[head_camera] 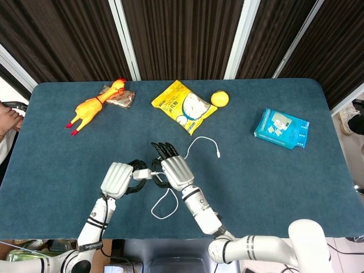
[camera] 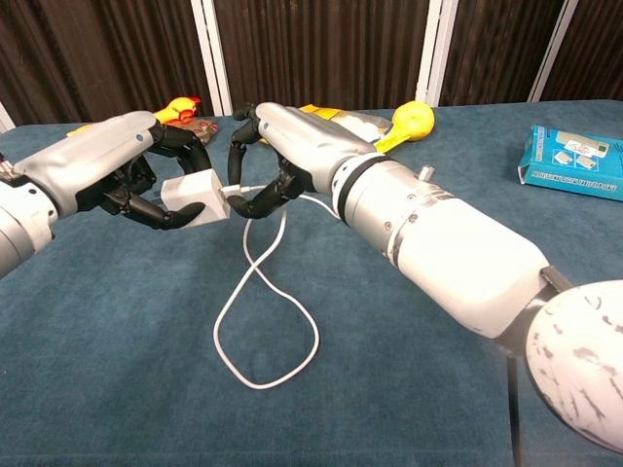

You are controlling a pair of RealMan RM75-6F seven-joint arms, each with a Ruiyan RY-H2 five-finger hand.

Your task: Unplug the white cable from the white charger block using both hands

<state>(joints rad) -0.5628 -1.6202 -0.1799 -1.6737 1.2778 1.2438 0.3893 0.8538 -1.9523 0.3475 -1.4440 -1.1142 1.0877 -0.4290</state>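
Note:
My left hand (head_camera: 118,180) (camera: 109,169) grips the white charger block (head_camera: 142,173) (camera: 193,200) well above the table, near its front middle. The white cable (head_camera: 165,206) (camera: 261,313) runs out of the block's right face, drops in a loop onto the cloth and ends in a free plug (head_camera: 219,154) further right. My right hand (head_camera: 173,170) (camera: 288,144) is pressed close to the block. Its thumb and curled fingers (camera: 255,202) close around the cable's plug end right at the block.
Along the far side of the blue table (head_camera: 273,187) lie a yellow rubber chicken (head_camera: 90,107), a brown packet (head_camera: 120,98), a yellow snack bag (head_camera: 183,106) and a yellow ball (head_camera: 220,98). A blue box (head_camera: 281,128) (camera: 574,161) sits at the right.

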